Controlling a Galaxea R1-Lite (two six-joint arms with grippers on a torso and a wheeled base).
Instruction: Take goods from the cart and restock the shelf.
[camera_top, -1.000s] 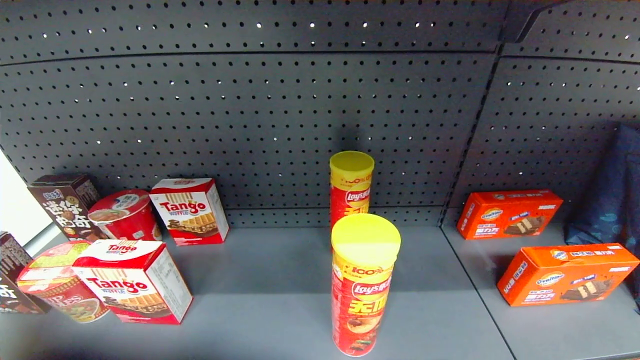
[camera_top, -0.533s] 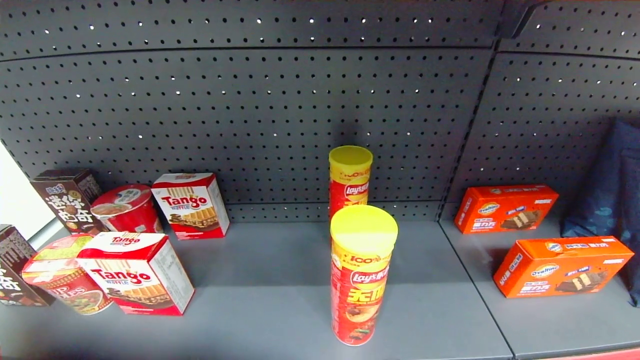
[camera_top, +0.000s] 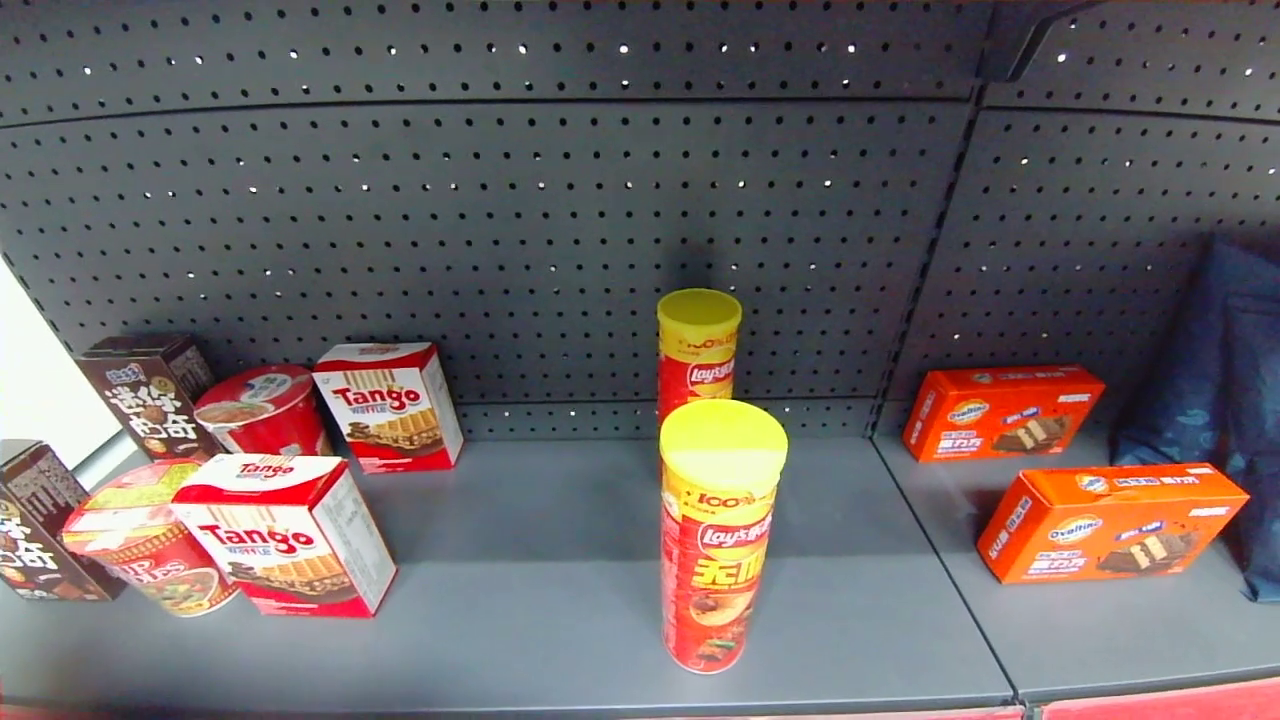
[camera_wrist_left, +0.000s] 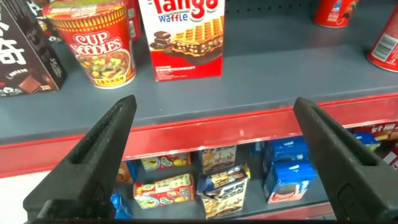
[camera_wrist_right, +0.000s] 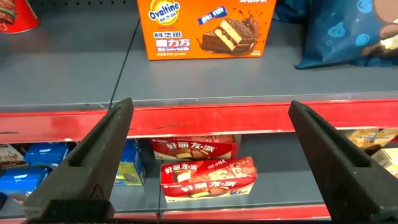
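Two red chip cans with yellow lids stand one behind the other mid-shelf, the front can (camera_top: 722, 535) and the rear can (camera_top: 699, 352). The grey shelf (camera_top: 540, 590) has a red front edge (camera_wrist_left: 205, 134). My left gripper (camera_wrist_left: 214, 158) is open and empty, out in front of that edge, facing a waffle box (camera_wrist_left: 181, 37) and a cup noodle (camera_wrist_left: 94, 40). My right gripper (camera_wrist_right: 214, 155) is open and empty too, in front of the edge below an orange chocolate-pie box (camera_wrist_right: 205, 28).
Waffle boxes (camera_top: 285, 530), cup noodles (camera_top: 150, 550) and brown boxes (camera_top: 150, 395) crowd the shelf's left. Two orange boxes (camera_top: 1110, 520) and a blue bag (camera_top: 1220, 380) sit right. Bare shelf lies either side of the cans. A lower shelf holds more boxes (camera_wrist_right: 208, 177).
The whole head picture has shifted: the shelf goods sit higher and a little smaller, and the red front edge now shows at the bottom. The goods themselves have not moved.
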